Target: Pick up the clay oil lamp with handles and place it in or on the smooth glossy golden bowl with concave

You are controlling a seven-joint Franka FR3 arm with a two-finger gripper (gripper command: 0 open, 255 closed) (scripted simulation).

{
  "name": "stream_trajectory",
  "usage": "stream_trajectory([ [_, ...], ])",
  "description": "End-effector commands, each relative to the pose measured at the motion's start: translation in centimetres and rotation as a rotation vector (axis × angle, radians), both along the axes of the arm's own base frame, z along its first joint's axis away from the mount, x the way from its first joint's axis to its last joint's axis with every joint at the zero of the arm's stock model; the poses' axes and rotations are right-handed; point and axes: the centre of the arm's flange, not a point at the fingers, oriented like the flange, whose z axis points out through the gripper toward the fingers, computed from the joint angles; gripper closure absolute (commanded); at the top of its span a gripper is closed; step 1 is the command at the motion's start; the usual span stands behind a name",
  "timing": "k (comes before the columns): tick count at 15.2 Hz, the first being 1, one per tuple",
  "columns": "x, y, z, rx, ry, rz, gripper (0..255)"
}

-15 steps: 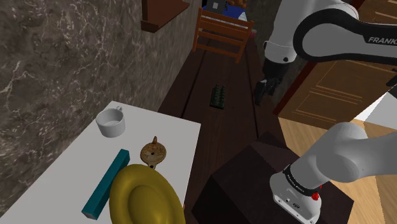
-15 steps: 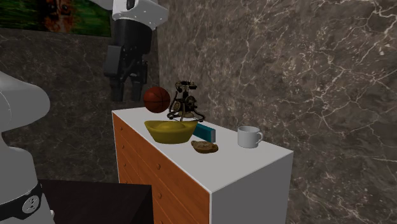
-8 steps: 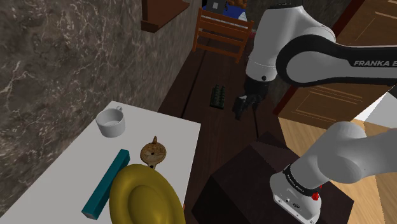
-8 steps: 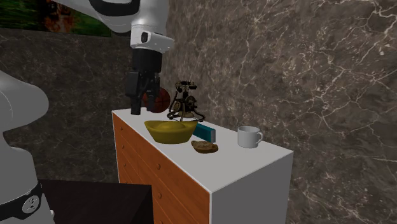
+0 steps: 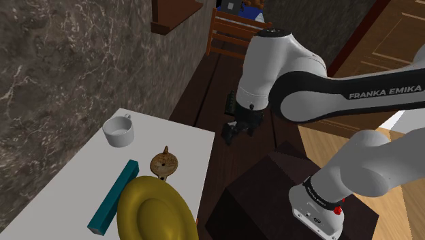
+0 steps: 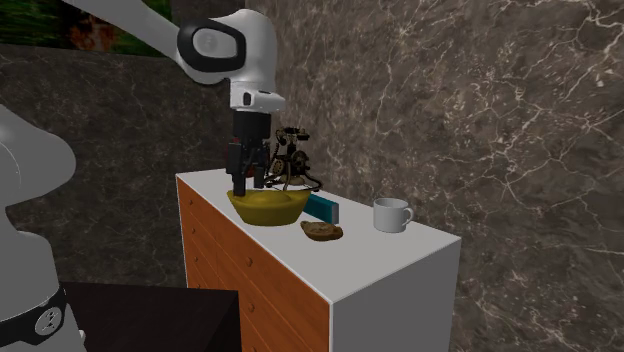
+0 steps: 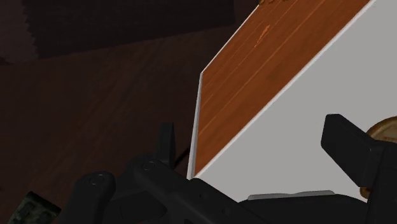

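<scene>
The brown clay oil lamp (image 5: 164,164) stands on the white cabinet top (image 5: 82,177), between a white mug and the golden bowl (image 5: 153,211). In the second exterior view the lamp (image 6: 322,230) sits just right of the bowl (image 6: 267,205). My black gripper (image 5: 231,133) hangs open and empty beyond the cabinet's edge, right of the lamp and above the dark floor. Seen from the second exterior camera, the gripper (image 6: 248,180) overlaps the bowl's far rim. In the wrist view the gripper (image 7: 254,146) looks down at the cabinet's corner, and the lamp's rim (image 7: 382,130) shows by one finger (image 7: 347,149).
A white mug (image 5: 118,131) and a teal box (image 5: 112,196) share the cabinet top. An old-style telephone (image 6: 293,160) stands behind the bowl. The cabinet front (image 6: 250,280) is orange wood. A wooden chair (image 5: 235,34) stands far off, and my dark stand (image 5: 286,198) is close by.
The arm has swung down and towards the cabinet: leftwards and lower in the shoulder view, rightwards in the second exterior view, now by the bowl. The fingers stay open; nothing on the cabinet moved.
</scene>
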Motion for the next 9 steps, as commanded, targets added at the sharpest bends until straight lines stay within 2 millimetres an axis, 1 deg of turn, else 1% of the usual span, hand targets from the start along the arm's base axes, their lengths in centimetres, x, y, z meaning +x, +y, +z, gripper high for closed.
stream_trajectory([
  [1,0.4,2.3,-1.3,0.008,-0.011,-0.024,0],
  [9,2.4,11.0,-5.9,0.031,-0.054,-0.111,0],
])
